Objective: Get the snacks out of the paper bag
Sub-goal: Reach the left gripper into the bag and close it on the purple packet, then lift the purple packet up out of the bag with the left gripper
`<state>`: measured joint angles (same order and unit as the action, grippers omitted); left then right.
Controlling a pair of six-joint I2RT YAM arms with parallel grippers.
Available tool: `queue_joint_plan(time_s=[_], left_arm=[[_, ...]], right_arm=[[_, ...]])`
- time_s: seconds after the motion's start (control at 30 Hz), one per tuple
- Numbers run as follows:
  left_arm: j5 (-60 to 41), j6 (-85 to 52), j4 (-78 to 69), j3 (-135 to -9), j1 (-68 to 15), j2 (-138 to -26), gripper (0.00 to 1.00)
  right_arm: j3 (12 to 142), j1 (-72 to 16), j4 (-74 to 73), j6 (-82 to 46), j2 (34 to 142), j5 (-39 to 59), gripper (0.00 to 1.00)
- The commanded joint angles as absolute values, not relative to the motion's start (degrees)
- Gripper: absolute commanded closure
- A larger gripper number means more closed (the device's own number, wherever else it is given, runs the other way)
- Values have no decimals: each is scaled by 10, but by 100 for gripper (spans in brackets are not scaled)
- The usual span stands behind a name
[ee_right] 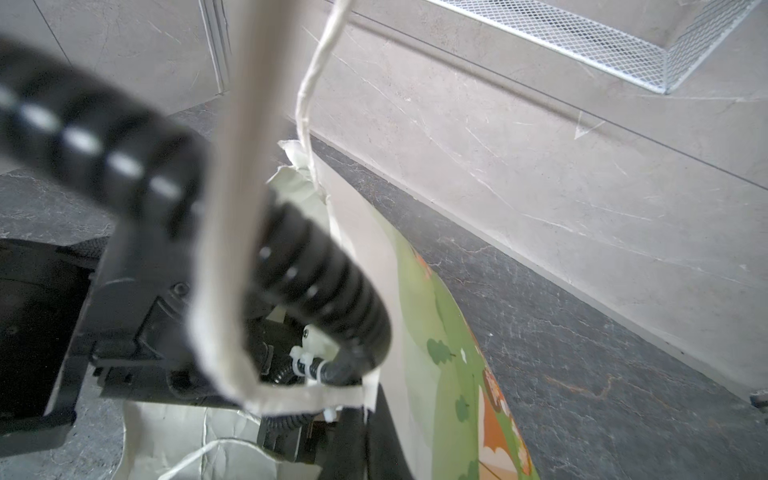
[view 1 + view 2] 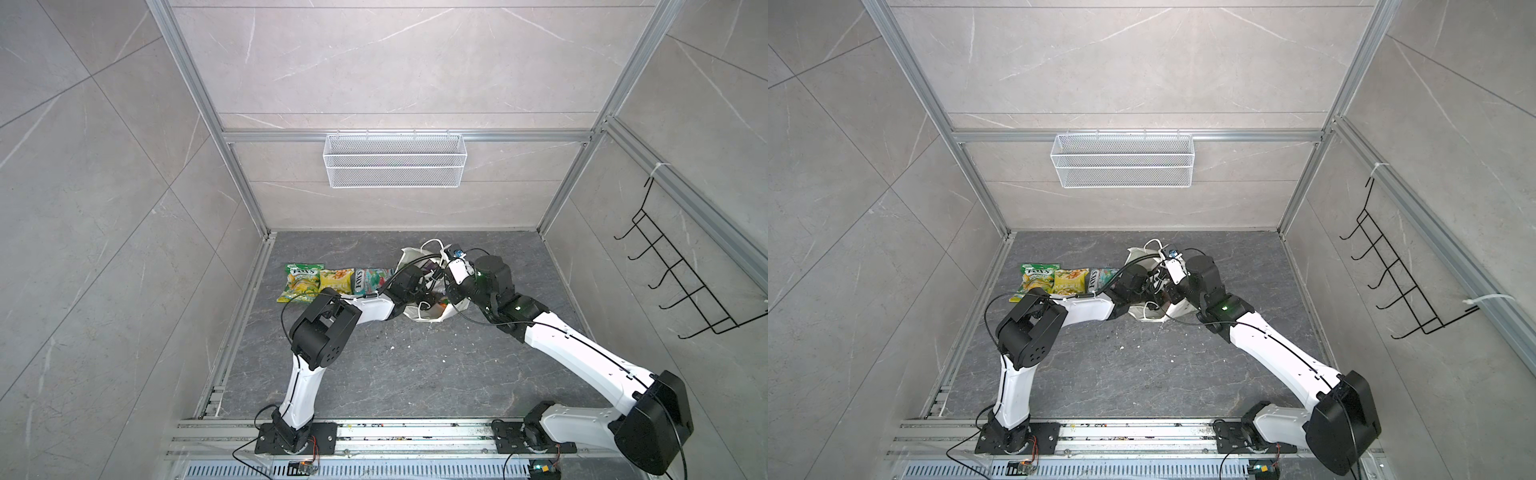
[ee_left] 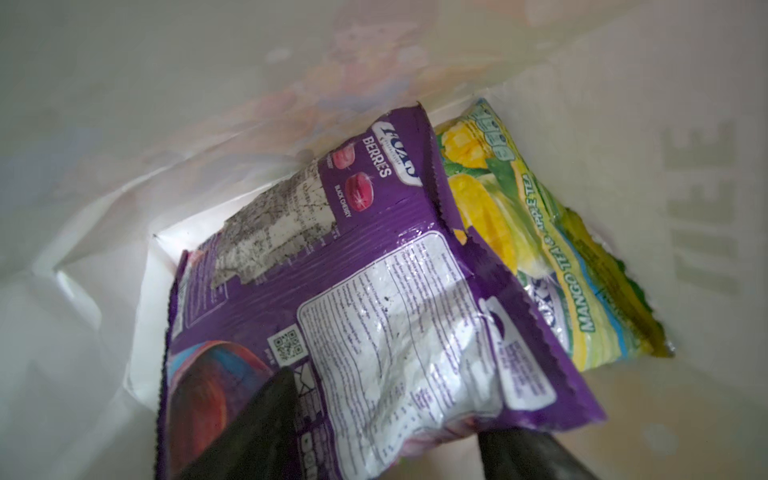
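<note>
While the right claw (image 2: 445, 262) was closed on the rim of the paper bag (image 2: 430, 322), the left claw (image 3: 395, 411) was deep inside it. Its fingers (image 3: 249, 424) were apart about the near edge of a purple packet (image 3: 374, 257), with a green-yellow packet (image 3: 540, 232) just beside. Three more snacks (image 2: 336, 280) lay in a row on the counter (image 2: 374, 374), left of the bag.

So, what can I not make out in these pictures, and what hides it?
- Left gripper: the paper bag hides it in both top views; the left wrist view's edge cuts its fingers.
- Under the purple packet and green-yellow packet: any further snacks are hidden.
- Teal packet: the left arm covers one end in both top views.
- Right gripper: only its shut jaw tips show; a blurred bag strip and cable fill the right wrist view.
</note>
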<state>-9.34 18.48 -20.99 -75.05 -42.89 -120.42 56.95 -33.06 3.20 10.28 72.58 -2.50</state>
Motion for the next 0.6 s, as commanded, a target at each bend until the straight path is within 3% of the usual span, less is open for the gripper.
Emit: queue_joint_plan(time_s=[0.0, 0.2, 0.43, 0.57], left_arm=[[-75, 177, -222, -781, -432, -1230, 52], [-78, 174, -237, -775, -432, -1225, 86], [-70, 171, -270, -735, -433, -1181, 100], [-69, 167, -286, -716, -433, -1160, 100]], right_arm=[[579, -343, -9, 103, 691, 23, 100], [575, -342, -3, 101, 687, 12, 100], [569, -339, 2, 102, 677, -13, 100], [574, -333, 9, 98, 679, -21, 100]])
